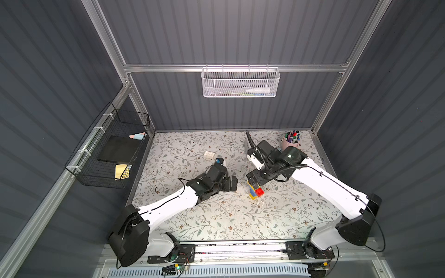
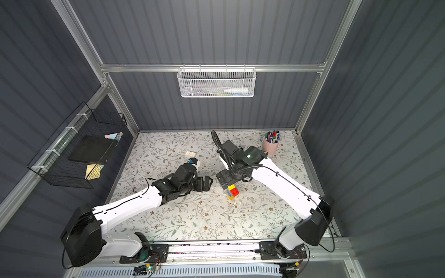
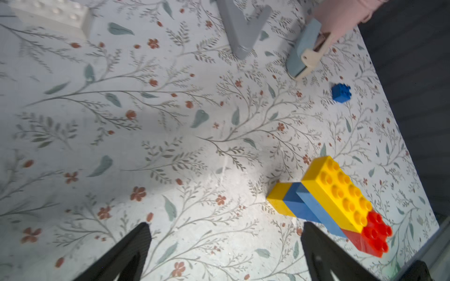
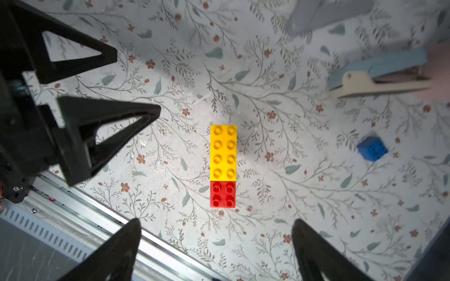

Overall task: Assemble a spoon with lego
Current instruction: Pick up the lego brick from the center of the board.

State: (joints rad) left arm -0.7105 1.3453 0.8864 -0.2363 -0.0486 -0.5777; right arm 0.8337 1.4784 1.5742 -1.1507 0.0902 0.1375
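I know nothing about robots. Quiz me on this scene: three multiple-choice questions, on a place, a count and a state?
1. Where do the marker pens stand?
A) in the pink cup
B) in the white mesh basket
C) flat on the table

2. How many studs top the long yellow brick?
A) four
B) six
C) eight

3. How is the right gripper?
A) shut on a brick
B) open, holding nothing
C) shut on the stapler

Answers:
1 A: the pens stick up out of the cup.
2 C: two rows of four.
3 B: its fingers stand wide apart, touching nothing.
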